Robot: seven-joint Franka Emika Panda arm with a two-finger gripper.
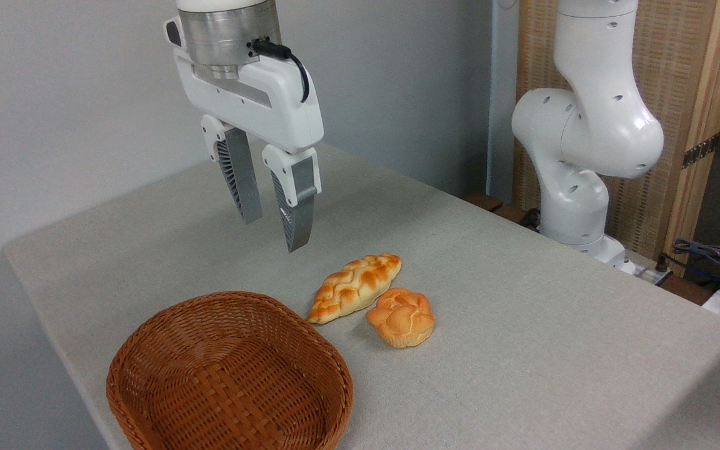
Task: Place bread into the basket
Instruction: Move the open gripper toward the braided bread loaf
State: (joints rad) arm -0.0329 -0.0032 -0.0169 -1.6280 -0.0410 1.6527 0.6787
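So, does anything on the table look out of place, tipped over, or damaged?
Nothing stands out. The braided loaf and the small round bun lie intact on the table, close beside each other. The basket sits upright and empty at the near edge. The gripper hangs above the table, fingers apart, holding nothing.

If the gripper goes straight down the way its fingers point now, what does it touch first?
Probably bare table, not the braided loaf. The open gripper seems left of and behind it, though depth is unclear.
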